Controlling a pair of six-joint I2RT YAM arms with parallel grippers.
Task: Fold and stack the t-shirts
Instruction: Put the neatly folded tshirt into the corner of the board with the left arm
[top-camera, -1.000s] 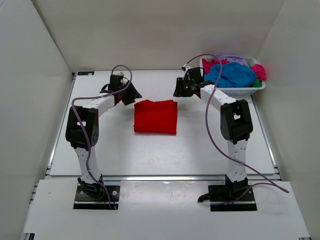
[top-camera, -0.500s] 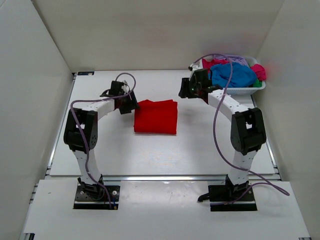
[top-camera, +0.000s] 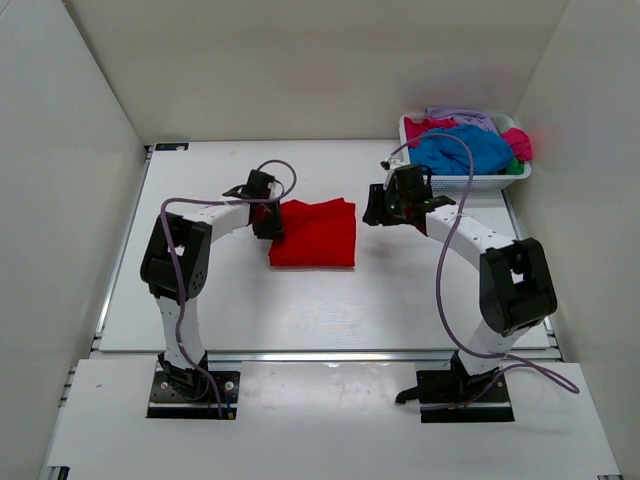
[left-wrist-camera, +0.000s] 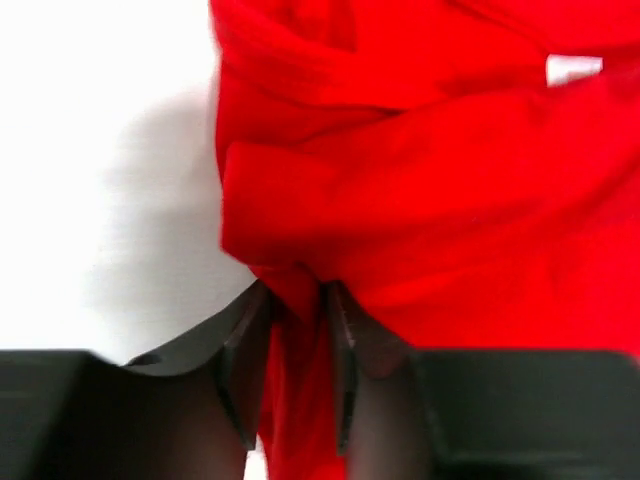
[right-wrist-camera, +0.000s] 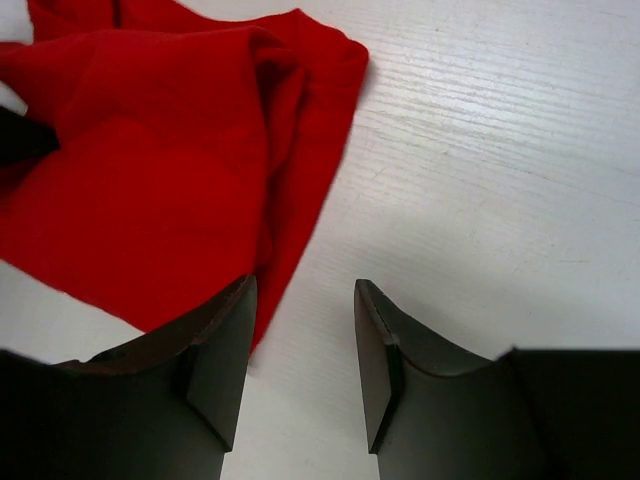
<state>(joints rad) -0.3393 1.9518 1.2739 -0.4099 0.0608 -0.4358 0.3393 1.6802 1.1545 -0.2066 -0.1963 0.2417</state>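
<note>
The left tool (left-wrist-camera: 298, 300) is clamped on the left edge of the red t-shirt (top-camera: 315, 235), mid-frame; the right tool (right-wrist-camera: 303, 300) gapes, empty, over the bench (right-wrist-camera: 480, 160) beside it.

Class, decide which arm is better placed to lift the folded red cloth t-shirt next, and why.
Probably left. The left pincer pinches an edge of the folded red cloth t-shirt; the right pincer stands open over the white table, holding nothing.
</note>
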